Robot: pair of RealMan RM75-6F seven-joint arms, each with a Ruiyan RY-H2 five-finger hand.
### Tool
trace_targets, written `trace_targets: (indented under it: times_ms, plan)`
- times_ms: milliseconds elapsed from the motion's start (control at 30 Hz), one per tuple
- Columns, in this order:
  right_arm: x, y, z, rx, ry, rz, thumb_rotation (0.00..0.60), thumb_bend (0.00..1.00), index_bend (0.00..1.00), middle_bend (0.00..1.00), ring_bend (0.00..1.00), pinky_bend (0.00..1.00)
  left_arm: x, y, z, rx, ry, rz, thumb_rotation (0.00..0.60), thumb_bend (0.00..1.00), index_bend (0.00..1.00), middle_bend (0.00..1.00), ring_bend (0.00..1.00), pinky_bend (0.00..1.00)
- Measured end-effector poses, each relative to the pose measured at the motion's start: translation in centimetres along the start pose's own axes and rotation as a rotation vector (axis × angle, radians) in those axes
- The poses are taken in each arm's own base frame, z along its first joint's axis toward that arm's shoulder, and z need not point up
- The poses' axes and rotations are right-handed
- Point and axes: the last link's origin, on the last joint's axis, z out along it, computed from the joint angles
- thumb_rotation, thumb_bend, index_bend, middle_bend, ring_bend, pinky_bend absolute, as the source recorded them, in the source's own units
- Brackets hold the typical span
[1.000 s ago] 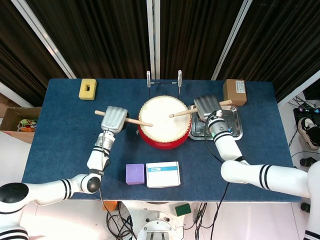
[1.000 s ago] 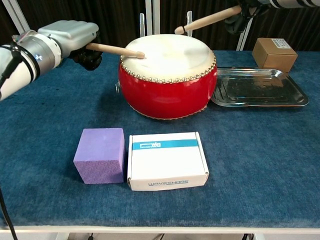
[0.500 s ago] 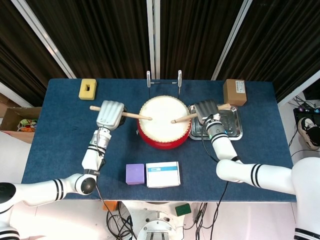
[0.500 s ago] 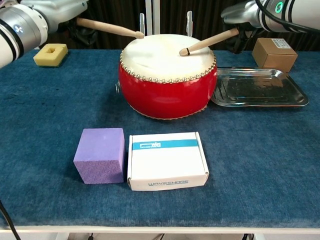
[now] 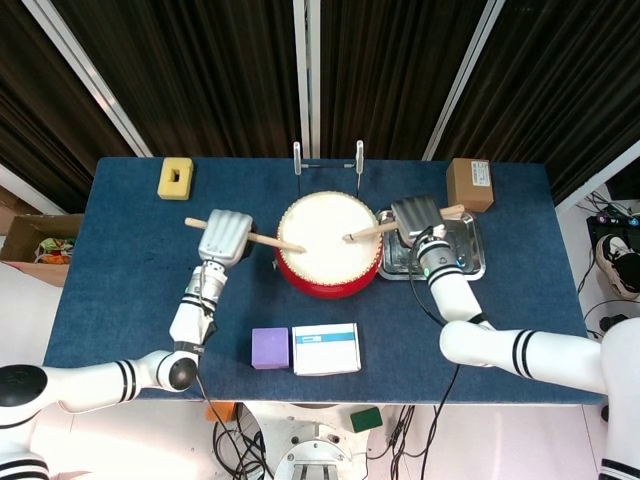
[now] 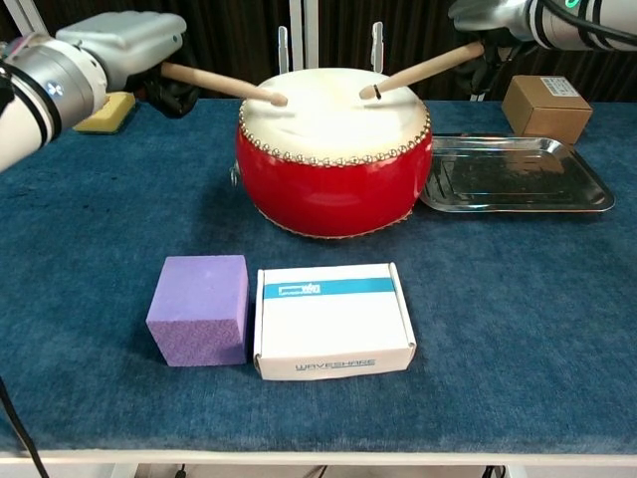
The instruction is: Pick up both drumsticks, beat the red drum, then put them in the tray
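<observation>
A drumstick (image 6: 221, 85) is gripped by the left hand (image 6: 124, 40), another drumstick (image 6: 426, 69) by the right hand (image 6: 488, 14). Both tips are held over the red drum (image 6: 333, 174). "WAVESHARE" is printed on the white box (image 6: 333, 320) before the drum.

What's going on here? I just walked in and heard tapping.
The robot is drumming. Its left hand holds one drumstick and its right hand holds the other drumstick, both with tips over the white skin of the red drum. The metal tray beside the drum, where the sticks should end up, holds nothing yet.
</observation>
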Motion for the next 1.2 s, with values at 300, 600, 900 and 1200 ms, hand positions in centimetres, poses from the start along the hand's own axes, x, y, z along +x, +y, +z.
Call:
trace_targets:
  times_ms: [300, 600, 900, 1200]
  plan:
    - [0.9, -0.3, -0.6, 0.022, 0.034, 0.051, 0.6, 0.95, 1.0, 1.0, 1.0, 1.0, 0.3, 0.2, 0.2, -0.001, -0.011, -0.014, 0.6, 0.64, 0.97, 1.0, 1.0, 1.0]
    - [2.3, 0.9, -1.6, 0.049, 0.084, 0.122, 0.6, 0.95, 1.0, 1.0, 1.0, 1.0, -2.8, 0.5, 0.3, 0.01, -0.075, 0.046, 0.6, 0.64, 0.97, 1.0, 1.0, 1.0]
    - [-1.8, 0.9, 0.4, -0.007, -0.022, 0.001, 0.6, 0.95, 1.0, 1.0, 1.0, 1.0, 2.7, -1.0, -1.0, 0.012, 0.074, -0.056, 0.6, 0.64, 0.96, 1.0, 1.0, 1.0]
    - [0.2, 4.5, -2.2, -0.002, 0.073, 0.146, 0.6, 0.95, 1.0, 1.0, 1.0, 1.0, 4.8, -4.0, -3.4, 0.029, 0.156, -0.095, 0.6, 0.64, 0.96, 1.0, 1.0, 1.0]
